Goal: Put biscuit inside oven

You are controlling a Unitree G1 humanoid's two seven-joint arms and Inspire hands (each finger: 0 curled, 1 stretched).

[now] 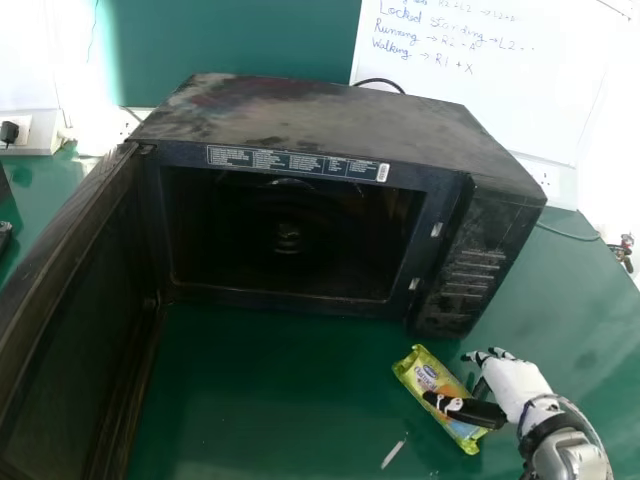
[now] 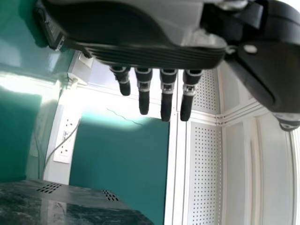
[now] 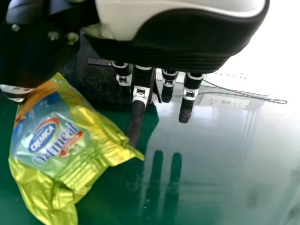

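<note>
Right hand (image 1: 518, 385) is unclosed, thumb and straight fingers astride the yellow-green biscuit packet (image 1: 425, 374), presumably to pinch it for lifting; left hand (image 2: 166, 96) open.

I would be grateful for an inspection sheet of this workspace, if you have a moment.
Surface: green table, glossy, faintly smudged.
Job's things: oven on it, door open, top stained; biscuit pack outside, by the oven's right front corner.
Clutter: white strip near the pack.
Hands: right hand open, thumb over the pack; left hand open.
Cables: black cable behind oven; pale cable to its right.
Surroundings: whiteboard with writing, wall socket.
</note>
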